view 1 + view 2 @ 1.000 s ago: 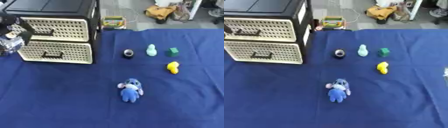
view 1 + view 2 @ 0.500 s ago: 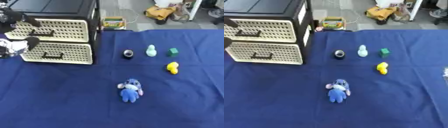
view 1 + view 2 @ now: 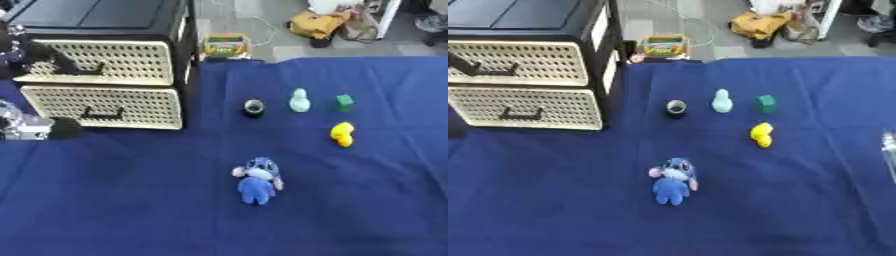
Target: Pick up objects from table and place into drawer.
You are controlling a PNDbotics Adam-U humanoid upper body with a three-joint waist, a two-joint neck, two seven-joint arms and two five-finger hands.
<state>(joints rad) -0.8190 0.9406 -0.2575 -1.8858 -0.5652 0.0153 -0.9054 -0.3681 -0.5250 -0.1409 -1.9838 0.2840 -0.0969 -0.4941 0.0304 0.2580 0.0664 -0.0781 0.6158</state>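
A black drawer unit [image 3: 105, 15] with two cream perforated drawers stands at the table's back left. My left hand [image 3: 22, 50] is at the left end of the upper drawer [image 3: 114, 60], reaching toward its dark handle [image 3: 83, 71]; its silver thumb [image 3: 19, 127] shows lower down. A blue plush toy [image 3: 256, 180] lies in the middle. Behind it are a black round thing [image 3: 254, 108], a pale green figure [image 3: 299, 100], a green cube [image 3: 344, 102] and a yellow duck [image 3: 341, 134]. A pale sliver of my right hand [image 3: 889, 155] shows at the right edge.
The table is covered by a blue cloth [image 3: 131, 210], with open cloth in front of the drawers and around the toy. Beyond the far edge, on the floor, are a colourful box [image 3: 226, 46] and a yellow bag [image 3: 319, 25].
My left hand has hardly moved. The toys have stayed in place.
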